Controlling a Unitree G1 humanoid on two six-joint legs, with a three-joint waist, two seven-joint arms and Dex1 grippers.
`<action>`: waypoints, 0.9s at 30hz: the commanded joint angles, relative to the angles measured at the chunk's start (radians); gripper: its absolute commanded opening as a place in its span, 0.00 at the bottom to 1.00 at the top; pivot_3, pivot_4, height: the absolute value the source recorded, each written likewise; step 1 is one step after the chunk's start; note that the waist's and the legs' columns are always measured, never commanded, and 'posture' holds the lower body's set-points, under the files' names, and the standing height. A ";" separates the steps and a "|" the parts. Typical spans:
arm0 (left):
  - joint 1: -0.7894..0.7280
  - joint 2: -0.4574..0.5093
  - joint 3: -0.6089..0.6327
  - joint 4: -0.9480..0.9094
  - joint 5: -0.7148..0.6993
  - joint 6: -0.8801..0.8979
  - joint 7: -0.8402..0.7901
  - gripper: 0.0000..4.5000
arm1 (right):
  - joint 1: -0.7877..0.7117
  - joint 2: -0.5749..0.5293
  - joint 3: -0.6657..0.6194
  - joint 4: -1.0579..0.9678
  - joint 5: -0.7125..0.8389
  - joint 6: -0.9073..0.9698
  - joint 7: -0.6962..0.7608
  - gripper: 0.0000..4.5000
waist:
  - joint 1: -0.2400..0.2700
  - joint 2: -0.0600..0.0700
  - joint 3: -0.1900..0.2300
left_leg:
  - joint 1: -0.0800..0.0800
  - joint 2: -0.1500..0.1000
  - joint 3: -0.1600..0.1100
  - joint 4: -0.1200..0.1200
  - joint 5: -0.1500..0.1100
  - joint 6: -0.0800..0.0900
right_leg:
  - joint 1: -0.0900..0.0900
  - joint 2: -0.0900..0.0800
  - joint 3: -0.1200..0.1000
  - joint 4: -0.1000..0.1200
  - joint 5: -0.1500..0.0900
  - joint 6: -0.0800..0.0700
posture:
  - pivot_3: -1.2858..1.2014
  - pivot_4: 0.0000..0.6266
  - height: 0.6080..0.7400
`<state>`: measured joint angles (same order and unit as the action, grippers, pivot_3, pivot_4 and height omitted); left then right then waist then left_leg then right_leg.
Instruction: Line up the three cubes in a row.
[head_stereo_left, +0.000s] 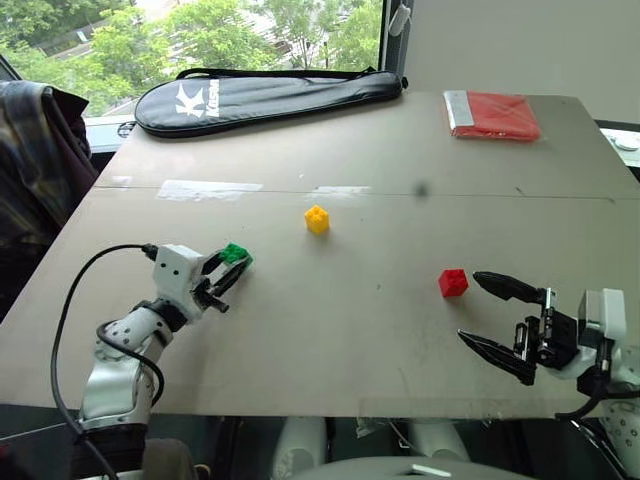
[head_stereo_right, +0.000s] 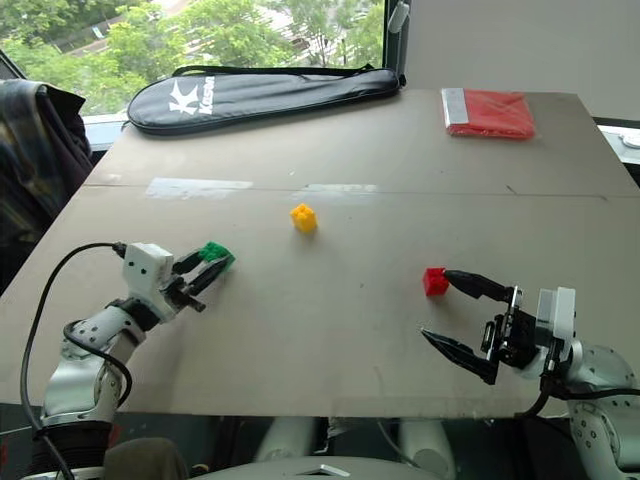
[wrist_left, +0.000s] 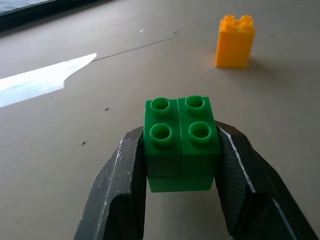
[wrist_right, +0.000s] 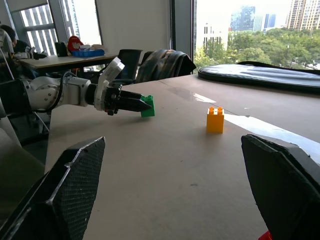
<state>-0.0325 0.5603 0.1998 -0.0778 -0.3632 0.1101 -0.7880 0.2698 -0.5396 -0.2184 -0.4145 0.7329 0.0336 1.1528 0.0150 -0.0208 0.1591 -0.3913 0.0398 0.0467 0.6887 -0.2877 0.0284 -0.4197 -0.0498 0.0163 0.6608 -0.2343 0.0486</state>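
A "K" marks the black racket bag (head_stereo_left: 265, 97), perhaps Kawasaki. Left claw (wrist_left: 181, 165) grips the green cube (wrist_left: 181, 142), studs up; right claw (head_stereo_left: 497, 318) gapes at five o'clock of the red cube (head_stereo_left: 453, 283).

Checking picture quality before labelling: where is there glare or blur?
Left eye view: window light glares off a pale strip on the table. Left wrist view: green cube sharp, yellow cube slightly soft. Right wrist view: the right gripper's fingers are blurred.
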 joint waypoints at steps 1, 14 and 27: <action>-0.093 0.030 -0.185 -0.107 -0.046 0.056 -0.202 0.29 | 0.008 -0.009 -0.045 -0.017 0.017 -0.016 0.001 1.00 | 0.005 0.000 0.000 | 0.000 0.000 0.001 0.001 0.000 0.000 | 0.001 0.000 -0.001 0.000 0.000 0.000 | 0.52 0.24 0.76; -0.547 -0.204 -0.549 0.394 0.192 -0.113 -0.383 0.29 | 0.107 -0.002 -0.134 0.019 -0.004 -0.074 0.008 1.00 | -0.004 0.001 0.000 | 0.002 -0.001 0.001 0.001 0.000 0.000 | 0.004 0.003 -0.001 -0.002 0.001 0.002 | 0.52 0.24 0.76; -0.634 -0.310 -0.561 0.586 0.250 -0.203 -0.412 0.29 | 0.144 0.028 -0.150 0.039 -0.026 -0.124 -0.005 1.00 | -0.001 0.001 0.000 | 0.001 -0.001 0.000 0.001 0.000 0.000 | 0.005 0.003 0.000 -0.002 0.000 0.000 | 0.52 0.24 0.76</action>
<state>-0.6587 0.2574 -0.3575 0.5135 -0.1163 -0.0906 -1.1831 0.4090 -0.5135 -0.3523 -0.3694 0.7058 -0.0704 1.1494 0.0140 -0.0201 0.1590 -0.3904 0.0385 0.0463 0.6901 -0.2878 0.0286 -0.4152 -0.0470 0.0156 0.6589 -0.2343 0.0492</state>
